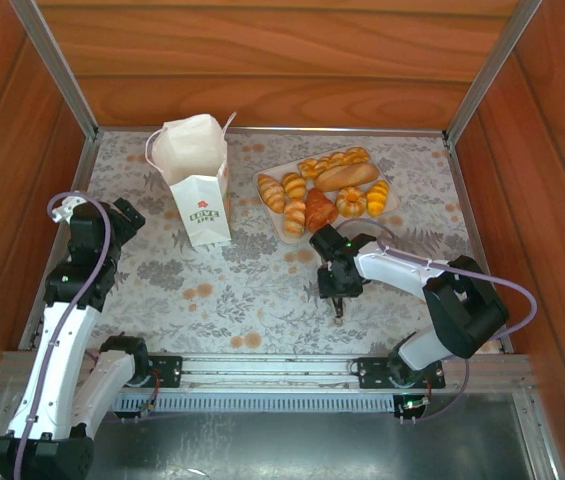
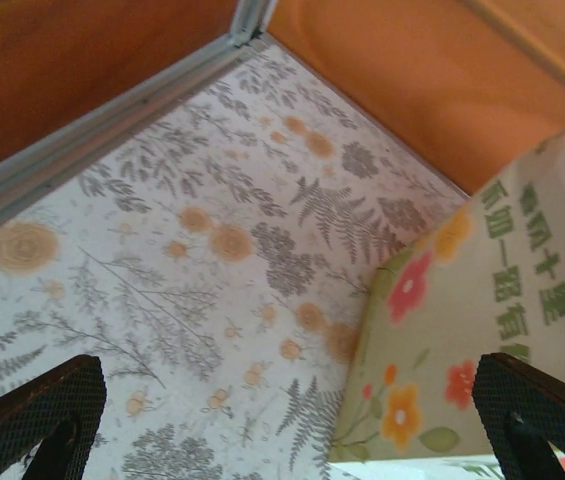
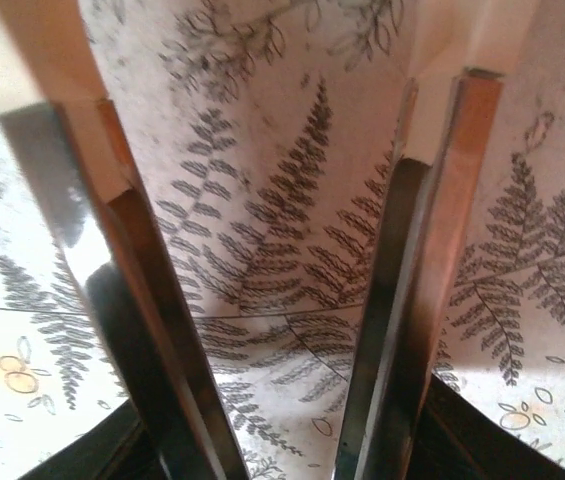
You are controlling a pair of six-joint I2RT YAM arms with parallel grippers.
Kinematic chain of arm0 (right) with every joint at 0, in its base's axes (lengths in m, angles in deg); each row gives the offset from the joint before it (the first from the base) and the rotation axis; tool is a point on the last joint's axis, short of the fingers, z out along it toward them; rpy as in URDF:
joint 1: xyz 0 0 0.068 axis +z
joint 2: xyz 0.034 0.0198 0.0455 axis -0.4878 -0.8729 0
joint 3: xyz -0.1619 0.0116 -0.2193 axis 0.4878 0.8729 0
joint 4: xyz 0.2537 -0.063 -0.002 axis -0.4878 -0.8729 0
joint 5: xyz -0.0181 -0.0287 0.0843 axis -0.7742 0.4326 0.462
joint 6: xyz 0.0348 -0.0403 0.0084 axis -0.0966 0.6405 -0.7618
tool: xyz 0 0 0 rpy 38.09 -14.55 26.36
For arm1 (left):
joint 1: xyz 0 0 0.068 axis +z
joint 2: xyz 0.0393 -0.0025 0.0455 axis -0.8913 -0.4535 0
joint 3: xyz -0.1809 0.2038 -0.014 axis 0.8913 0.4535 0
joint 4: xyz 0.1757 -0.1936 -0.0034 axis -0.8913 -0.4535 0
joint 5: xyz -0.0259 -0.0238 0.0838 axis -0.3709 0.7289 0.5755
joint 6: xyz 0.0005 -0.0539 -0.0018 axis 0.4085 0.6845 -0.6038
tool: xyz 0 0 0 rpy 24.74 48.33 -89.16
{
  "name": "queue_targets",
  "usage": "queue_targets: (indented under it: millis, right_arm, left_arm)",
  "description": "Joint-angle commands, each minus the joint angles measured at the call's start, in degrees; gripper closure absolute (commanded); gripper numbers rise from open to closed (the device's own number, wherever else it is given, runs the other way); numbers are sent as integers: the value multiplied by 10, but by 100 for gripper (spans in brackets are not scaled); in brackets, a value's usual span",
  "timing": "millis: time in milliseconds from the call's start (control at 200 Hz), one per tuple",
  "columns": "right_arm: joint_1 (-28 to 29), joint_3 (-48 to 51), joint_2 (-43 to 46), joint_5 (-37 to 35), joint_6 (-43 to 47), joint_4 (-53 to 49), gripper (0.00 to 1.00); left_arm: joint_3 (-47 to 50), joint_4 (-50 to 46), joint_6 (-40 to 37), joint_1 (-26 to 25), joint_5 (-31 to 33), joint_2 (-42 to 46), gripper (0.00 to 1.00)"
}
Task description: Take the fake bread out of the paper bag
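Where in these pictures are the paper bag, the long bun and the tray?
paper bag (image 1: 205, 210): top external view, printed front face.
long bun (image 1: 347, 177): top external view, its middle.
tray (image 1: 284, 236): top external view, bare near corner.

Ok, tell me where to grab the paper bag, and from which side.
Probably pinch the top rim of the paper bag on its left wall, coming from above: it stands upright, mouth open, so one finger fits inside.

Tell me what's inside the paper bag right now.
The paper bag stands open; the top view looks onto pale inner paper near its mouth. Its bottom is hidden by its own walls, so leftover pieces cannot be ruled out. Some fake bread lies on the tray beside it.
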Motion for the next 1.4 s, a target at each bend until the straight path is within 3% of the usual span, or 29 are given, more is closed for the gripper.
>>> queue_targets:
  millis: [0,135,155,175,195,500,750,950,1065,1199,1309,1394]
  right_arm:
    - [6,12,12,-13,-19,-35,46]
    - [7,22,20,-17,-20,-49,41]
    - [8,23,22,-17,-21,-51,26]
    - [7,23,22,-17,-20,-52,5]
    - [7,23,24,-17,-18,-53,0]
    - [7,-18,87,-39,-17,-108,0]
    - [-18,-86,194,-143,-32,-160,0]
    - [-77,-85,261,-226,-9,-107,0]
    - [-114,-75,278,-288,2,-67,0]
    - [-165,-58,281,-310,20,0,0]
    - [-189,-27,280,-379,-18,40,0]
    - [-203,21,295,-389,10,128,0]
  left_arm:
    - [13,5,6,0,49,11,0]
    - [26,12,17,0,58,14,0]
    - [27,12,18,0,58,14,0]
    - [28,13,19,0,57,14,0]
    - [29,14,19,0,57,14,0]
    - [32,16,18,1,64,15,0]
    - [47,19,6,1,98,22,0]
    - [100,54,-17,3,130,51,0]
    - [164,138,-66,2,124,96,0]
    - [233,244,-131,3,119,135,0]
    - [273,313,-182,2,113,132,0]
    - [291,351,-214,3,101,106,0]
